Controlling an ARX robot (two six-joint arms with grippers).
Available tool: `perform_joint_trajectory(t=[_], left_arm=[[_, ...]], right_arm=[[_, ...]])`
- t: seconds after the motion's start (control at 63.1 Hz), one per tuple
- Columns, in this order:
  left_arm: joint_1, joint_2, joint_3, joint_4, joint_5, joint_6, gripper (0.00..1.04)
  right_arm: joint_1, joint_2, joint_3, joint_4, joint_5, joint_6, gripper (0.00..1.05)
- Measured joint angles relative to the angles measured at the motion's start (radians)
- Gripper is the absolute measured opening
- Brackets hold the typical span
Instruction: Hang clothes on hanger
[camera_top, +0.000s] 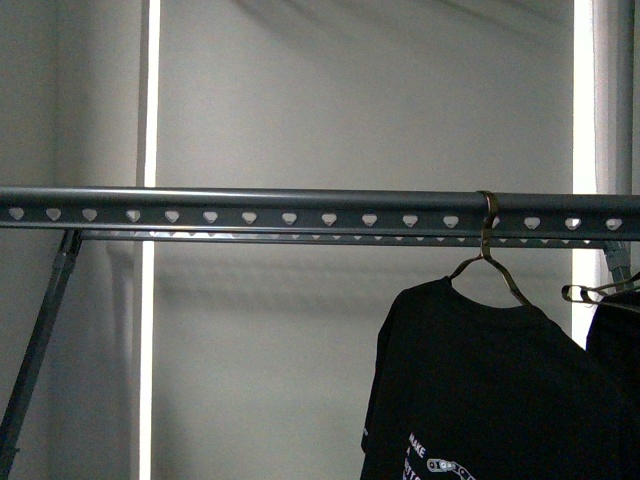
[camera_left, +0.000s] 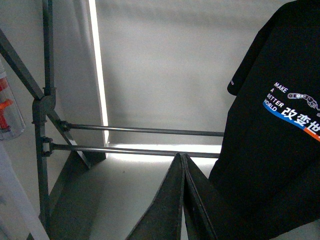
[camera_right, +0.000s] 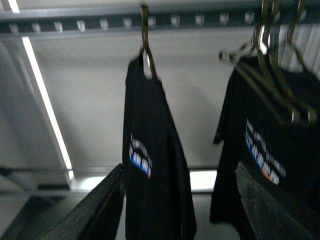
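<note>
Front view gives us the hanger (camera_top: 300, 213), a long dark-grey metal rail with a row of small heart-shaped holes, running level across the whole picture. We take that rail as our landmark. From it, toward its right end, a wire coat hanger (camera_top: 489, 262) hooks over the top, and the black T-shirt (camera_top: 480, 380) hangs below the rail on that wire, its white "MAKE" lettering just showing at the lower edge. Further toward the rail's right end we see the edge of a second black garment (camera_top: 618, 345) on more wire hangers. A slanted support strut (camera_top: 40, 345) drops from under the rail's left end. From the left wrist view we see the left hand (camera_left: 183, 200) with its two dark fingers pressed together and holding nothing, beside the T-shirt's printed front (camera_left: 290, 105), which shows white lettering, Chinese characters and an orange strip; two thin crossbars (camera_left: 145, 140) of the rack frame run behind. From the right wrist view, which is blurred, the right hand (camera_right: 195, 200) has its fingers spread wide apart and empty, with the T-shirt (camera_right: 150, 165) hanging below the rail (camera_right: 100, 22) between them, though we cannot tell whether they touch it.
</note>
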Motion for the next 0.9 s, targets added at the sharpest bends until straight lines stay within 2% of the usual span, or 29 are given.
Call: perform_joint_trajectory(t=[0.079, 0.111, 0.19, 0.285, 0.903], left_arm=[[0.000, -0.023, 0.000, -0.018, 0.001, 0.000, 0.04], [0.000, -0.031, 0.000, -0.030, 0.001, 0.000, 0.04], [0.000, -0.172, 0.000, -0.195, 0.000, 0.000, 0.04], [0.000, -0.201, 0.000, -0.206, 0.000, 0.000, 0.04], [0.000, -0.202, 0.000, -0.208, 0.000, 0.000, 0.04]], right_arm=[[0.000, -0.063, -0.065, -0.024, 0.000, -0.010, 0.49], [0.000, -0.082, -0.090, -0.016, 0.000, -0.013, 0.40], [0.000, -0.117, -0.143, 0.004, 0.000, -0.018, 0.19], [0.000, -0.147, -0.184, 0.020, 0.000, -0.022, 0.01], [0.000, -0.240, -0.314, 0.051, 0.000, -0.022, 0.02]])
